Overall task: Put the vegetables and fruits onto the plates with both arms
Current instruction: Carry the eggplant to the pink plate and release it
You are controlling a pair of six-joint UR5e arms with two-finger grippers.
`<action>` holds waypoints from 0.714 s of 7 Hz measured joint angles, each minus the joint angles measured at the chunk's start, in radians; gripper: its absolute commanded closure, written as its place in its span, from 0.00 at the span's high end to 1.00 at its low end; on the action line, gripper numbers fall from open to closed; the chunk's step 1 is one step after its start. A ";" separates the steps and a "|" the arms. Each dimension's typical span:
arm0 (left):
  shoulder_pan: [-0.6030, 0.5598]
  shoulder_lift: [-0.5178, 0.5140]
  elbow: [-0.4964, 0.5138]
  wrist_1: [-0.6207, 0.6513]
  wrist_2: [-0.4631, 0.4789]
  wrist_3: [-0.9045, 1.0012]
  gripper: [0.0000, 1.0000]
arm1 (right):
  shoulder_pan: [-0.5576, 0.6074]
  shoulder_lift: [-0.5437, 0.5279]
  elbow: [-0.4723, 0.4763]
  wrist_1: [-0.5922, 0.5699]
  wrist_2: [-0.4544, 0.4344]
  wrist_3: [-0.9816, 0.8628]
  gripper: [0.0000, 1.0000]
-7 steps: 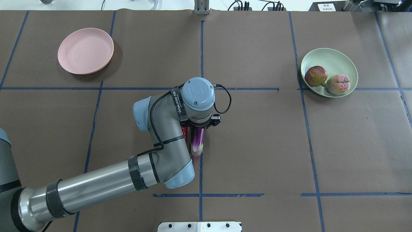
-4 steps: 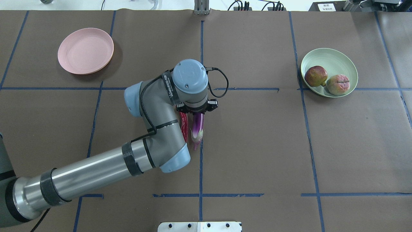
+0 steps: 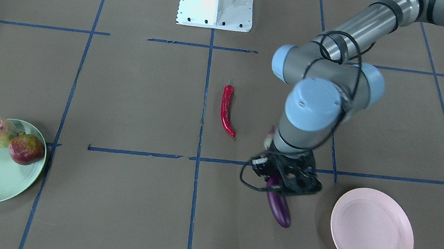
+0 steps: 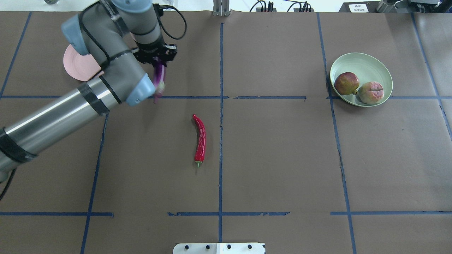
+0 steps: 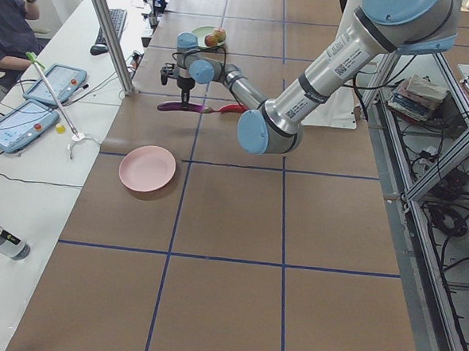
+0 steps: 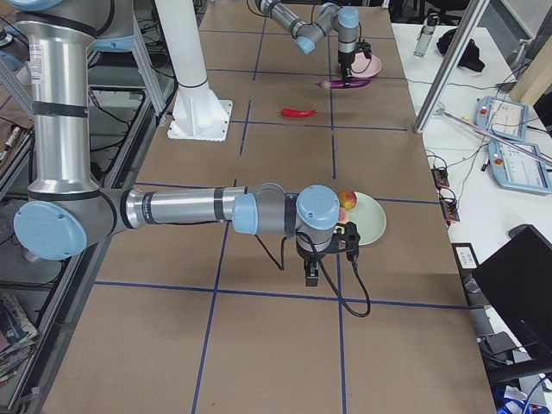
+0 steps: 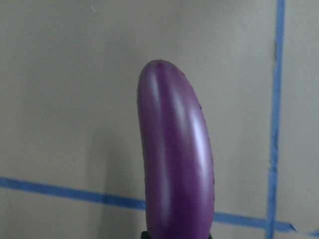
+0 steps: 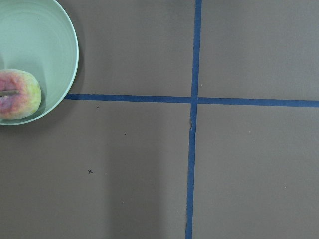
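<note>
Eggplant [image 3: 278, 207]: clamped in left gripper [image 3: 284, 180], up in the air near pink plate [image 3: 369, 246]
Fruits [image 4: 346, 83]: both parked on green plate [image 4: 370, 61]
Chili pepper [image 4: 200, 139]: lying loose, not plated yet
Right gripper [image 6: 310, 272]: can't tell if clenched

I watch from above and behind the white base [image 4: 219, 248], and from opposite it, facing it; both share the chili [image 4: 200, 139]. Side cameras flank the base; wrist cameras sit close over the table [image 8: 249, 174].
</note>
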 measured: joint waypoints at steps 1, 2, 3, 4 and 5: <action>-0.080 0.000 0.120 -0.031 -0.023 0.135 0.00 | 0.000 0.000 0.000 0.000 0.000 0.001 1.00; -0.135 -0.001 0.232 -0.085 -0.032 0.234 0.35 | -0.002 0.000 0.000 -0.001 0.000 0.001 1.00; -0.161 -0.001 0.298 -0.118 -0.034 0.295 0.99 | -0.002 0.000 0.000 0.000 0.000 0.002 1.00; -0.168 -0.001 0.324 -0.135 -0.036 0.325 1.00 | -0.003 -0.001 0.000 0.000 0.000 0.002 1.00; -0.165 0.000 0.323 -0.143 -0.037 0.337 1.00 | -0.004 -0.001 0.000 0.000 0.000 0.002 1.00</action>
